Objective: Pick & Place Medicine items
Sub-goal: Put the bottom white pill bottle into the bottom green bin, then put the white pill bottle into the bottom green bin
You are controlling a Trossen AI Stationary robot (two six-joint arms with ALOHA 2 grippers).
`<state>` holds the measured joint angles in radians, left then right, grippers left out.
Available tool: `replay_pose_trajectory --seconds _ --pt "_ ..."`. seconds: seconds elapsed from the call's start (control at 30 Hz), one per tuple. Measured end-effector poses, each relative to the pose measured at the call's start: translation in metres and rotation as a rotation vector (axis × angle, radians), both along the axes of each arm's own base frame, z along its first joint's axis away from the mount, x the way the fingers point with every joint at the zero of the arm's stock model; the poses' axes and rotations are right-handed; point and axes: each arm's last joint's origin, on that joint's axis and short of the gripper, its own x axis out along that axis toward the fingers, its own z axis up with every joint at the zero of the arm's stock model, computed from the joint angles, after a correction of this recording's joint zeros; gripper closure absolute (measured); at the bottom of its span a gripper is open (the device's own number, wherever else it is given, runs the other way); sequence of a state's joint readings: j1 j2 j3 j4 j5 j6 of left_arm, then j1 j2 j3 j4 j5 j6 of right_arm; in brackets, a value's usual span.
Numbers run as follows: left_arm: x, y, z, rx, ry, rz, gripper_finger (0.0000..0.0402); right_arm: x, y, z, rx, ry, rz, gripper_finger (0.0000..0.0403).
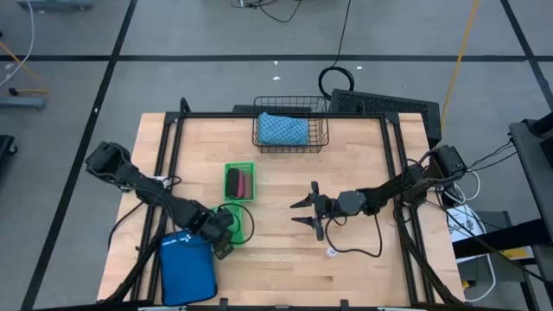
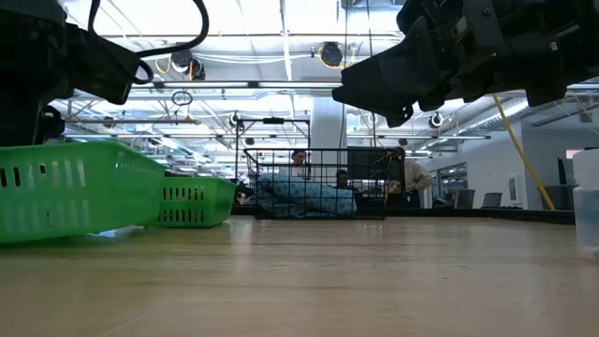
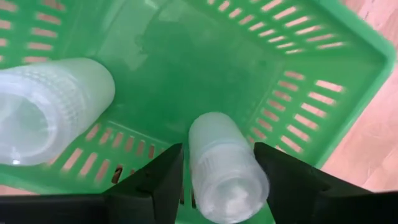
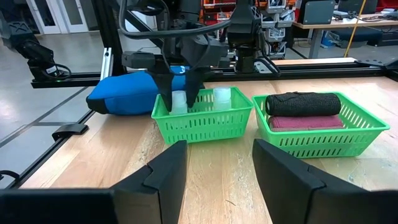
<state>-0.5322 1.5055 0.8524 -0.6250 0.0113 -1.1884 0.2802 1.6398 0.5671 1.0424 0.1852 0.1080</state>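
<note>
- Left gripper: it hangs low inside the nearer green basket, beside the blue zip pouch at the desk's front left corner. Its jaws stand either side of a small white bottle, partly parted. From the wrist view I cannot tell whether they press the bottle or merely flank it.
- Second white bottle: it stands upright on the same basket's floor, near the first but apart from it.
- Third white bottle: a small pale dot on the bare desk, just in front of the right gripper; too small to be sure of.
- Farther green basket: it holds the black piece stacked on the pink piece. The brown piece is visible beside the pink one.
- Right gripper: it hovers mid-desk, jaws spread and empty, pointing toward the two baskets.
- Wire basket: at the desk's far edge, with a blue patterned cloth inside; not involved here.
- Step in hand, as judged: placing a bottle in the nearer basket.
- Doing it well: the bottle should sit low over the basket floor, clear of its neighbour, before the jaws widen. They should spread fully, then lift straight up, so neither finger drags the bottle or catches the slotted wall.
- Risk: a round bottle may roll into the other one.
</note>
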Motion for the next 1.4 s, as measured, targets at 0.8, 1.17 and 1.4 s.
replay_pose_trajectory --seconds 0.8,1.17,1.4 --pt "0.024 -0.004 0.045 0.075 -0.221 -0.150 0.0179 0.000 0.000 0.000 -0.017 -0.001 0.002 0.0229" --pt "-0.036 -0.013 0.120 0.377 -0.658 -0.206 0.0196 -0.066 0.022 0.047 -0.260 0.130 0.064 0.0234" --pt "-0.069 0.002 0.140 0.560 -0.753 -0.128 0.0209 -0.121 0.029 0.044 -0.163 0.385 -0.055 0.0234"
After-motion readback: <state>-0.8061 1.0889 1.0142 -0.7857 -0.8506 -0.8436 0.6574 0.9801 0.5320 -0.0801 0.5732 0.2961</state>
